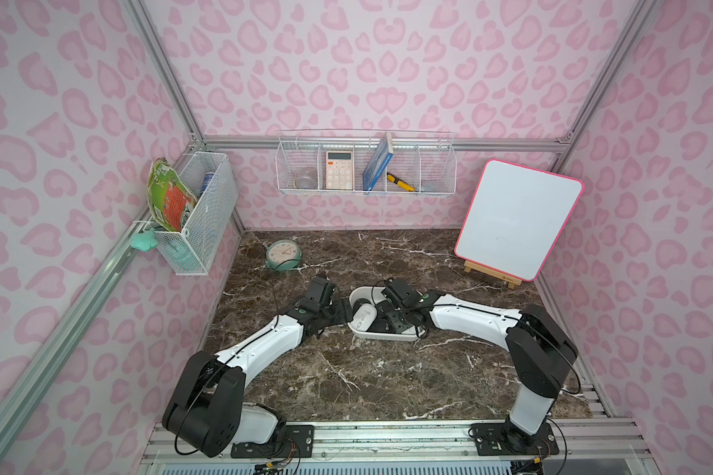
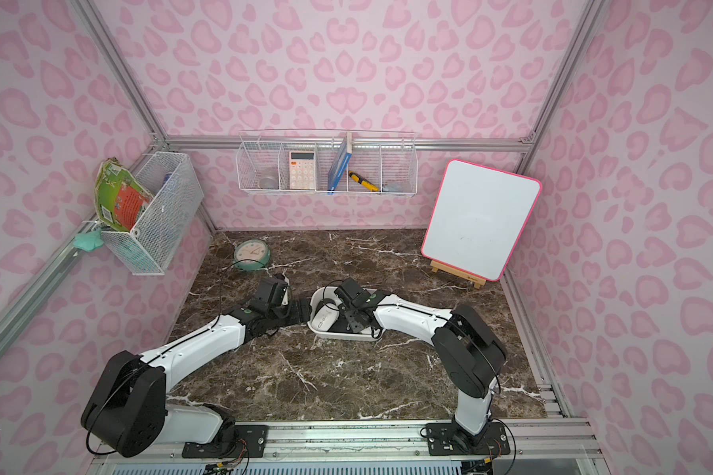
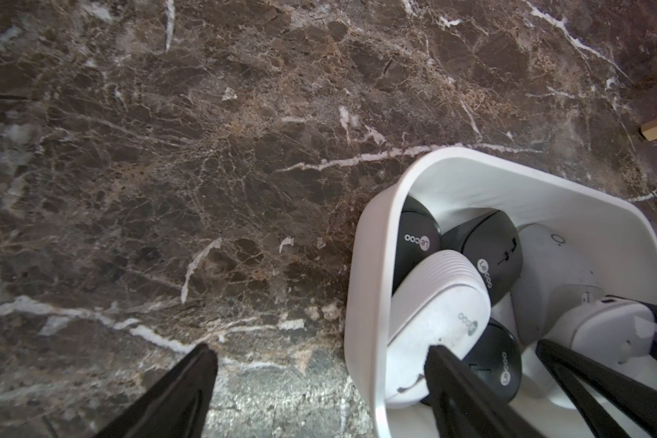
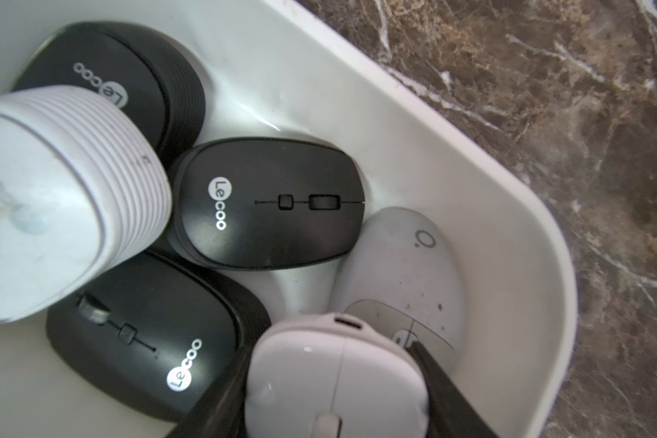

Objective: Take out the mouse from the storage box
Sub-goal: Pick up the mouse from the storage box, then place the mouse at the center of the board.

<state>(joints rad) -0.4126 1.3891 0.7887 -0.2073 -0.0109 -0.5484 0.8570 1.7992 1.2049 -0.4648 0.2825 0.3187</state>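
The right end effector reaches down into the storage box, its jaws pressed shut against both sides of a small pale mouse. This mouse sits inside the box near a rounded corner, just beside a grey-white mouse, with three black mice and a ribbed white mouse filling the rest of the box. The left end effector is spread wide and holds nothing, straddling the box wall nearest the left arm, with one finger outside the box over the worktop and the other inside, above the ribbed white mouse.
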